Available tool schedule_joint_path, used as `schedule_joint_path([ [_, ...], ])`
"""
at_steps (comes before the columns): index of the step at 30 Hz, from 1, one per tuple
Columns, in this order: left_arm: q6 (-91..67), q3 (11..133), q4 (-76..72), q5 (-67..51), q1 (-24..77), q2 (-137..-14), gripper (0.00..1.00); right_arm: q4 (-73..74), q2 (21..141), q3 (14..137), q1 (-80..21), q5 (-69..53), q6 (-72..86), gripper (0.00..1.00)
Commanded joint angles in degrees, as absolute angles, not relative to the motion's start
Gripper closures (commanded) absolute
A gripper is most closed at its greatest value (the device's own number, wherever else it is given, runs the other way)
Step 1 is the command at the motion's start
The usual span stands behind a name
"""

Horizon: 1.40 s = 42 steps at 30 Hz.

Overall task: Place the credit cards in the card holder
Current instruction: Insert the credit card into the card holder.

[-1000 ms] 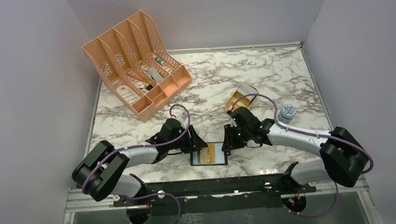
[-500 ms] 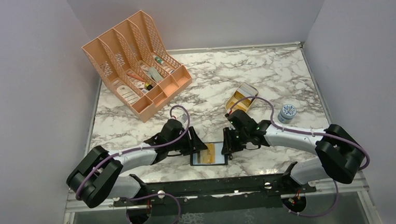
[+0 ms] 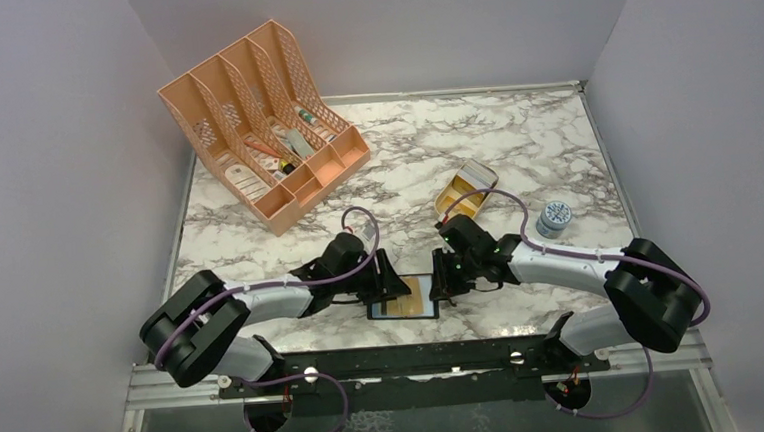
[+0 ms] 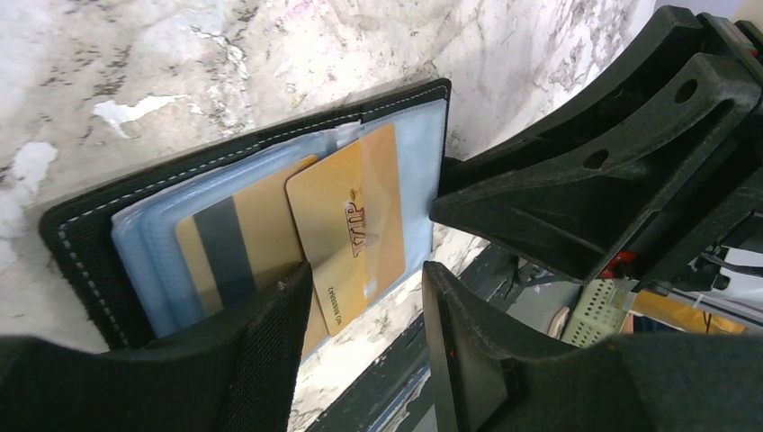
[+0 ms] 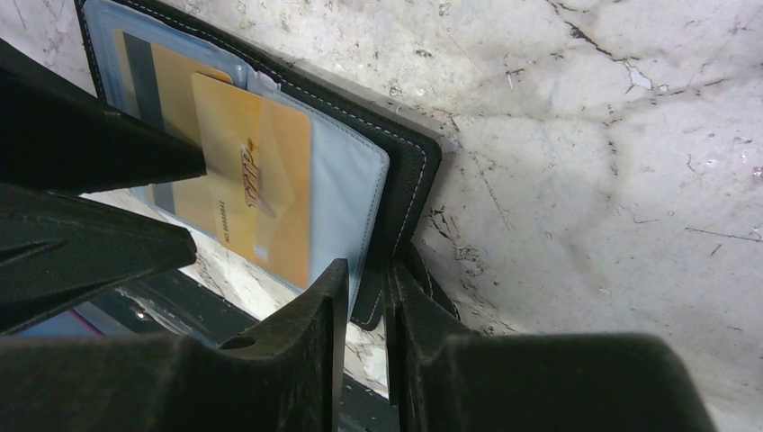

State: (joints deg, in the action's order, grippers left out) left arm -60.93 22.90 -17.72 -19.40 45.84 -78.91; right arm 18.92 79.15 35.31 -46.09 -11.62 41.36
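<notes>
Left claw [image 4: 364,274] stands about half open. The lower end of a gold card [image 4: 360,211] lies in the gap, against one finger [image 4: 270,351] and clear of the other, so it is not gripped. Right claw [image 5: 367,270] is narrow, pinched on the black right edge of the holder [image 5: 409,171]. The holder lies open and flat on the table [image 3: 514,138], near its front edge, between the two claws. The gold card rests aslant over the clear sleeves; whether it is in one I cannot tell. A striped card [image 4: 229,247] sits beside it, partly beneath. Well behind are a gold tin [image 3: 465,189], a small round jar [image 3: 555,217] and, far left, a peach organiser [image 3: 262,123]
</notes>
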Motion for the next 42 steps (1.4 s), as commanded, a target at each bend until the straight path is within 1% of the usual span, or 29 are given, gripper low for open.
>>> schedule_joint_path([
  [1, -61.1, 24.1, -17.7, -17.1, 47.2, -81.3, 0.49, 17.5, 80.0, 34.2, -46.6, -10.2, 41.7, 0.79],
  [14, -61.4, 27.2, -20.4, -17.1, 49.4, -85.0, 0.50, 15.4, 81.0, 33.4, -46.8, -10.6, 41.6, 0.80],
  [21, -62.0, 28.4, -21.1, -16.6, 50.6, -85.3, 0.50, 15.0, 81.7, 34.4, -46.8, -9.7, 41.0, 0.77],
  [29, -62.2, 27.9, -20.7, -16.2, 50.7, -84.3, 0.50, 20.3, 79.5, 36.6, -46.8, -5.5, 40.7, 0.76],
  [32, -61.4, 28.3, -18.0, -15.1, 50.7, -83.3, 0.49, 22.3, 77.5, 37.2, -46.8, -4.8, 40.9, 0.75],
  [37, -57.1, 31.9, -6.8, -10.9, 50.2, -81.0, 0.45, 24.0, 74.3, 37.3, -46.8, -5.8, 42.1, 0.75],
  [42, -55.6, 32.1, -1.4, -10.4, 47.1, -76.2, 0.43, 23.1, 72.6, 37.1, -46.8, -7.2, 43.3, 0.75],
])
